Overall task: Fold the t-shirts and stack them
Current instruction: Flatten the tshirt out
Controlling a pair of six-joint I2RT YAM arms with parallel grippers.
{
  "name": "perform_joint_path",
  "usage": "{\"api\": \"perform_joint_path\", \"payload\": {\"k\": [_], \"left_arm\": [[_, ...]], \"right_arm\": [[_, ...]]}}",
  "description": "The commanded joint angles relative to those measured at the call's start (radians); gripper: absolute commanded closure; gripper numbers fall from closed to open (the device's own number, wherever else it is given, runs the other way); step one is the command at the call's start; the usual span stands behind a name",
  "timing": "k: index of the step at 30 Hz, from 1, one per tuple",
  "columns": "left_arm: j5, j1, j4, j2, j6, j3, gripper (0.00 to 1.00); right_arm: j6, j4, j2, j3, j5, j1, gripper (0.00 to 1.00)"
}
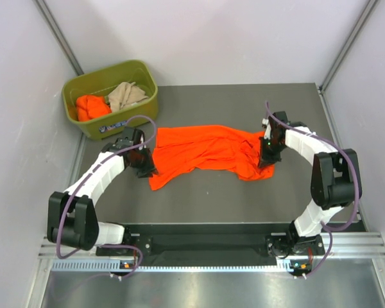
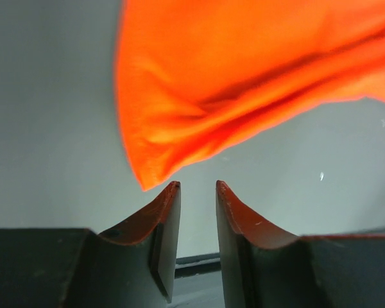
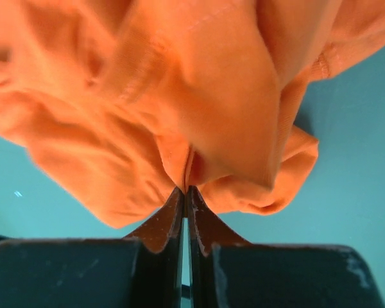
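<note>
A bright orange t-shirt (image 1: 205,151) lies crumpled and stretched across the middle of the grey table. At its right end my right gripper (image 1: 266,160) is shut, its tips (image 3: 186,189) pinching a fold of the orange cloth (image 3: 199,96). My left gripper (image 1: 147,170) sits at the shirt's left edge. In the left wrist view its jaws (image 2: 197,185) stand open with nothing between them, and a corner of the shirt (image 2: 244,77) hangs just beyond the left fingertip. Another orange t-shirt (image 1: 92,106) and a beige one (image 1: 126,95) lie bundled in the bin.
An olive-green plastic bin (image 1: 147,96) stands at the back left corner of the table. White walls close in the table on the left, back and right. The arms' base rail runs along the near edge.
</note>
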Motion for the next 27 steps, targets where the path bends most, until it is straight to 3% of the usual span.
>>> {"api": "perform_joint_path", "payload": {"k": [1, 7, 11, 27], "left_arm": [[-0.081, 0.072, -0.029, -0.007, -0.112, -0.039, 0.67], [-0.009, 0.109, -0.004, -0.037, -0.204, -0.137, 0.51], [-0.008, 0.109, 0.006, -0.057, -0.228, -0.167, 0.48], [0.043, 0.109, 0.097, 0.078, -0.31, -0.2, 0.56]], "right_arm": [[0.001, -0.028, -0.093, 0.076, -0.027, 0.014, 1.0], [-0.01, -0.049, -0.148, 0.067, -0.03, 0.019, 1.0], [-0.013, -0.043, -0.161, 0.041, -0.043, 0.019, 1.0], [-0.024, -0.057, -0.159, 0.072, -0.044, 0.019, 1.0]]}}
